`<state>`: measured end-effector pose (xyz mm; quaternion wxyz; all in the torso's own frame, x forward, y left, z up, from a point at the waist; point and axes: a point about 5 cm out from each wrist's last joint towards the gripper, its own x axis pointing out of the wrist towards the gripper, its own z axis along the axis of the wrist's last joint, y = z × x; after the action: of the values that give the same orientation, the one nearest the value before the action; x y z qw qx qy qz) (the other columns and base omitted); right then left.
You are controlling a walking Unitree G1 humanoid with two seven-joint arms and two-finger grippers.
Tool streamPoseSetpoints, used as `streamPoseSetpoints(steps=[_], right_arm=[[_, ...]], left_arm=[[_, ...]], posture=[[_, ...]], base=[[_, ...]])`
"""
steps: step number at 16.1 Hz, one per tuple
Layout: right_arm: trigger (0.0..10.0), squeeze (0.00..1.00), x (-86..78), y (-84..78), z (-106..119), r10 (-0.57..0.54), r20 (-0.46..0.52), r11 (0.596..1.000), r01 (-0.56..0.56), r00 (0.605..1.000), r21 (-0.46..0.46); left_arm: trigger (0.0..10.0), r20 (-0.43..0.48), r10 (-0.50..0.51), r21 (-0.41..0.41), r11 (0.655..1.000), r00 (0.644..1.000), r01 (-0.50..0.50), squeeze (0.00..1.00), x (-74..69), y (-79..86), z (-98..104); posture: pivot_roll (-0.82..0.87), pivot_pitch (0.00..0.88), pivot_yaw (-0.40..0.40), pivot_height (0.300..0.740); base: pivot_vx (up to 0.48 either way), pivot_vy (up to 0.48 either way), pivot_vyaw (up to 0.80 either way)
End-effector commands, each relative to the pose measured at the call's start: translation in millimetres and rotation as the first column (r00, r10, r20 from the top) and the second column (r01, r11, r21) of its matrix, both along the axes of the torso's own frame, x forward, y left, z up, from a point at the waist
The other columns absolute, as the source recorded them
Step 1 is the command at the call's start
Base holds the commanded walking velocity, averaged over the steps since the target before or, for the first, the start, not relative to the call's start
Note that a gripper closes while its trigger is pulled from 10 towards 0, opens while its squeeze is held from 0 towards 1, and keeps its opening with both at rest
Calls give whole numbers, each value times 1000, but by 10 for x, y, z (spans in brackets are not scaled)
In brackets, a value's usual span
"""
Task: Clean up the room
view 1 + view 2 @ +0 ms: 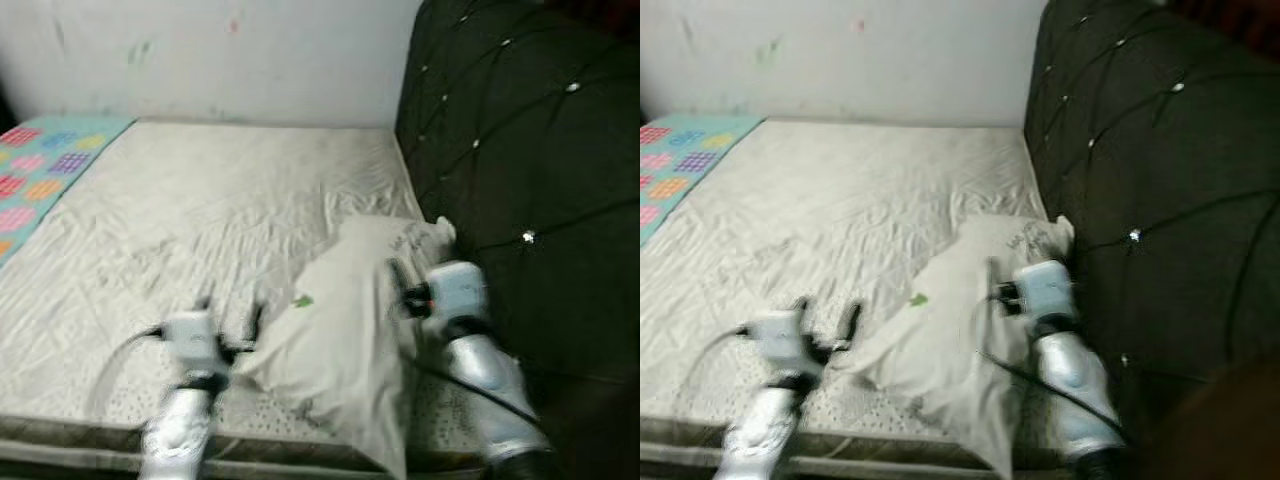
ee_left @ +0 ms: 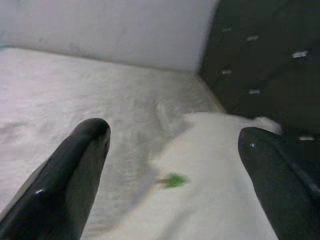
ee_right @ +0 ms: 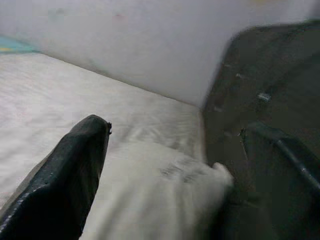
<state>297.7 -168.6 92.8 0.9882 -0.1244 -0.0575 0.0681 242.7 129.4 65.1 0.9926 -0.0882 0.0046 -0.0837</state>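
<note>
White pillow [image 1: 345,320] lies crooked near the bed's long edge, beside the dark headboard [image 1: 530,150]. Left gripper [image 1: 228,305] and right gripper [image 3: 175,165] have jaws released around it, grasping nothing. I judge the tidying is hardly begun.

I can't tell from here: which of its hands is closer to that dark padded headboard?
The right hand. It reaches over the white pillow right beside the headboard. The left hand is at the pillow's far edge, out over the sheet, fingers spread.
</note>
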Motion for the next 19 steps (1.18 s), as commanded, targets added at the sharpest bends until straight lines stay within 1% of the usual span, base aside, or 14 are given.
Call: streamPoseSetpoints(steps=[1,4,9,13,15,16,18,19], right_arm=[[10000,0,35,101,60,20,20,999,-21,1000,29],[10000,0,36,83,44,15,9,999,-16,1000,43],[10000,0,35,73,47,15,6,999,-15,1000,45],[10000,0,8,102,26,24,0,999,-24,1000,44],[10000,0,-31,70,40,19,-2,999,-19,1000,45],[10000,0,-74,50,9,22,-17,999,-21,1000,40],[10000,0,-128,33,-46,31,-43,999,-29,999,32],[10000,0,-147,20,-53,28,-49,999,-27,998,35]], left_arm=[[10000,-3,21,33,999,1000,-20,0,-11,101,-7],[10000,-7,19,31,999,1000,-19,0,-12,93,-13],[10000,-12,25,32,999,1000,-25,0,-14,83,-18],[10000,-25,33,30,999,999,-33,0,-55,90,-44],[10000,-31,34,30,999,999,-33,0,-83,83,-30],[10000,-36,34,29,999,999,-33,0,-111,83,-23],[10000,-38,26,33,999,999,-25,0,-159,87,1],[10000,-31,26,35,999,999,-25,0,-174,96,36]], posture=[[-94,0,-12,740],[-94,0,-12,740],[-92,0,-15,740],[-95,0,-13,740],[-92,0,-29,740],[-88,1,-31,740],[-83,13,-33,740],[-74,34,-39,740]], base=[[0,0,0],[0,0,0],[0,0,-783],[0,0,0],[0,0,0],[0,0,0],[0,0,0],[0,0,0]])
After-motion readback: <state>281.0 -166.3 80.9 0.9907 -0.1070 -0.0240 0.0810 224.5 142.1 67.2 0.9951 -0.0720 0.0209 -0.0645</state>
